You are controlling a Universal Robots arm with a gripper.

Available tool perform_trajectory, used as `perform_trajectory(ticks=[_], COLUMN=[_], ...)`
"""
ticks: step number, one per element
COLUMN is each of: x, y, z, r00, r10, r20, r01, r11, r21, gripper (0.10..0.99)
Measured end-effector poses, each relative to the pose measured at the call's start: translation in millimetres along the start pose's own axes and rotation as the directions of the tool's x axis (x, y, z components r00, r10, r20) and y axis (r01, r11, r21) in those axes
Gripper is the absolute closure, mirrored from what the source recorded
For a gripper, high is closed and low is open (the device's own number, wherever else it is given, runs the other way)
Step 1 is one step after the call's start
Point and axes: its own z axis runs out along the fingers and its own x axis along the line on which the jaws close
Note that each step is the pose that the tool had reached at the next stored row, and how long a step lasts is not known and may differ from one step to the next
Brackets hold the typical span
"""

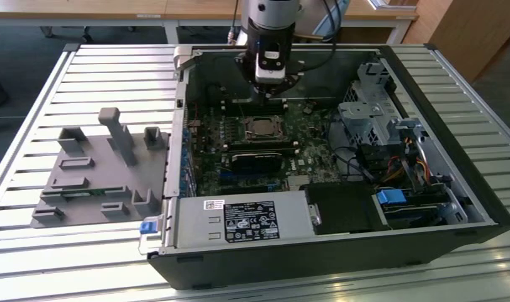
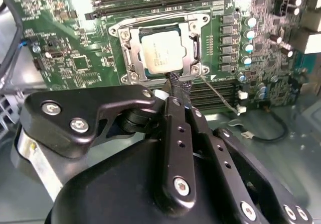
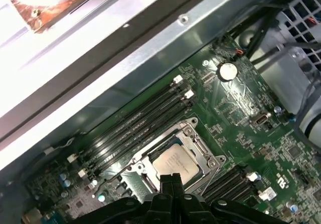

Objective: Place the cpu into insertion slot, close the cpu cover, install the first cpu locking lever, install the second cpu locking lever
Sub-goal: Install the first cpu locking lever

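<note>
Seeing cpu (image 2: 159, 50) sat in slot (image 2: 194, 44) w/ cover (image 2: 131, 50) flat over it, plus gripper (image 2: 180, 86) pinched together on nothing, right by slot's edge, can't tell if touching tbh.

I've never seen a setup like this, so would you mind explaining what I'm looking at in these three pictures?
It is one robot arm ending in a gripper. The exterior view looks from off the arm at an open computer case lying on a slatted table, with a grey fixture tray on the exterior view's left. Both wrist views ride on the arm and look along the gripper at the green circuit board. There the cpu lies framed by the cpu cover. The gripper's fingers are together just beside it; they pinch nothing.
</note>
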Motion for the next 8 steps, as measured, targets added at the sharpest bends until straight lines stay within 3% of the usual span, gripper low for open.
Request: perform_trajectory(ticks=[4, 8], x=[0.0, 0.0], y=[0.0, 0.0], z=[0.0, 0.0], r00=[0.9982, 0.9924], r10=[-0.06, -0.123], r20=[-0.0019, -0.0038], r01=[0.06, 0.123], r11=[0.9982, 0.9924], r21=[0.001, 0.002], gripper=[0.98, 0.98])
